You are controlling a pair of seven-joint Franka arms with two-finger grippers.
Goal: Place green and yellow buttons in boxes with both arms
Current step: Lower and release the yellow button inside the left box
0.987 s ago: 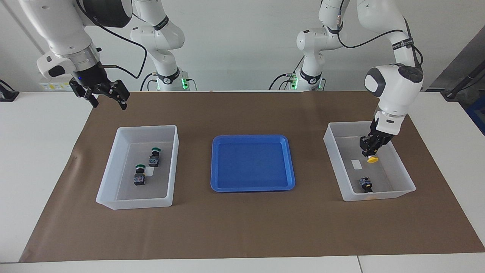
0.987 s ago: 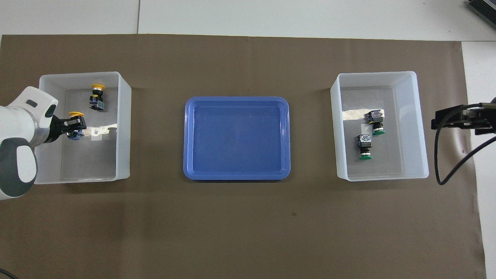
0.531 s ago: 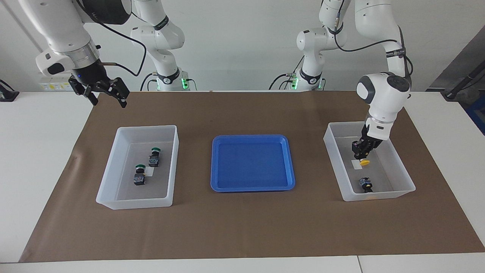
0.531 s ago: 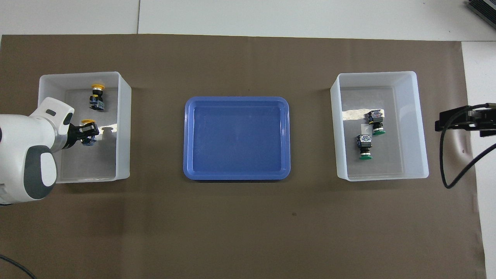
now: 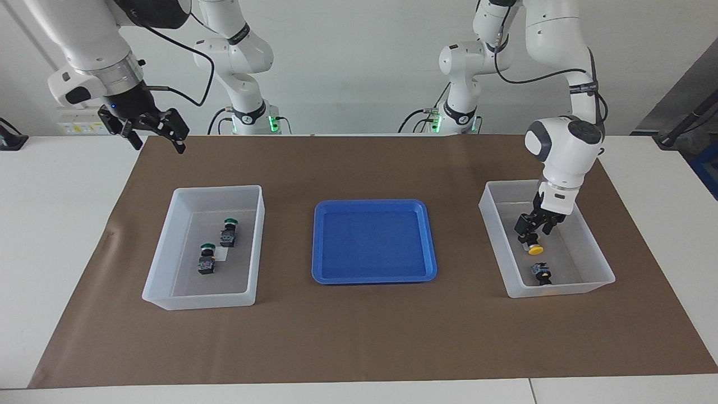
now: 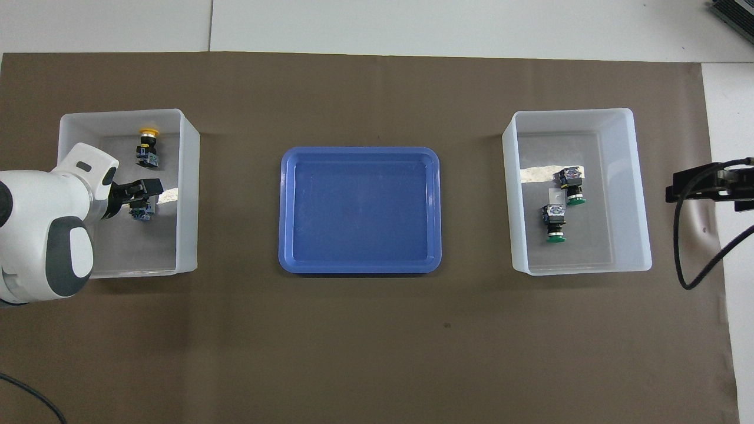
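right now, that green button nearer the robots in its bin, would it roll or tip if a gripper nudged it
The green button lies on its side on the floor of the bin, so it has little left to tip. Its round cap might let it pivot or swing, but the blocky square body should probably stop a full roll. It looks rigid and small, so likely light enough to skid when pushed.
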